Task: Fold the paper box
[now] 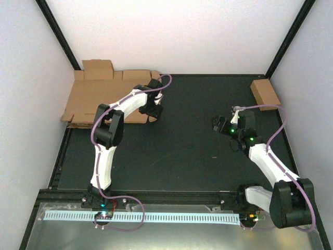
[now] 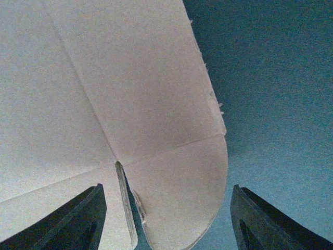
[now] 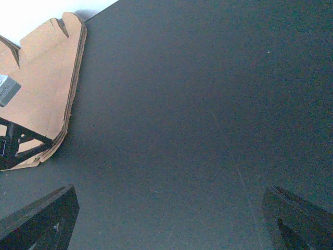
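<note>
Paper box (image 1: 104, 96) lies flat, unfolded, upper left of the bench (image 1: 182, 151). Left pincer (image 1: 152, 117) gapes wide over its corner, right pincer (image 1: 217, 124) is wide too. Small brown box (image 1: 265, 92) sits upper right.

A dark matte desk (image 1: 177, 151) fills most of the scene, and a small closed brown box (image 1: 265, 93) lies flat near its far right corner, just beside the right wall and turned at a slight angle to the desk's edges. White walls (image 1: 177, 31) enclose the desk on three sides, with black posts (image 1: 57, 31) running along the corners. At the near edge, a long white toothed strip (image 1: 156, 216) lies across a grey metal sheet (image 1: 171, 237).
</note>
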